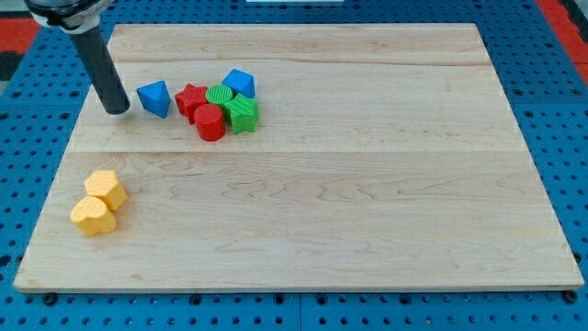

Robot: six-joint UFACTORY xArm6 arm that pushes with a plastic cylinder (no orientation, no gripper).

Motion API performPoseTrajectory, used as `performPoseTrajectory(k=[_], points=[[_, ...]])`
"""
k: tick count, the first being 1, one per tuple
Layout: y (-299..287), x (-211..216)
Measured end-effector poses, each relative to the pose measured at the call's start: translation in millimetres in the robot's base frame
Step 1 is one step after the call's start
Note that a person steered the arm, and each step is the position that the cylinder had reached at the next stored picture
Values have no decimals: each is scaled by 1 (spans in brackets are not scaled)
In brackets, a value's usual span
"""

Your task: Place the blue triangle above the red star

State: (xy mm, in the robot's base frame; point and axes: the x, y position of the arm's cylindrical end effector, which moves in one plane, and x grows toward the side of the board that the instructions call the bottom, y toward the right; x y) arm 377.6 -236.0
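Blue triangle (155, 98) sits just right of my tip (117, 110), red star (191, 97) just beyond it; gripperless rod, nothing clamped.

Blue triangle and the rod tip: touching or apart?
Apart. The camera view shows a thin strip of bare board between my tip and the blue triangle, which sits just to its right.

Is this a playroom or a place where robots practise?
Probably a robot practice bench, not a playroom. A pale wooden board lies on a blue table with rows of holes, and my tip sits just left of the blue triangle block, near the red star block.
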Motion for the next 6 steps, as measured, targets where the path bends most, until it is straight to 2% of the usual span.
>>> performPoseTrajectory(k=[1,3,5,6], points=[[21,-1],[37,-45],[100,-70],[65,-52]])
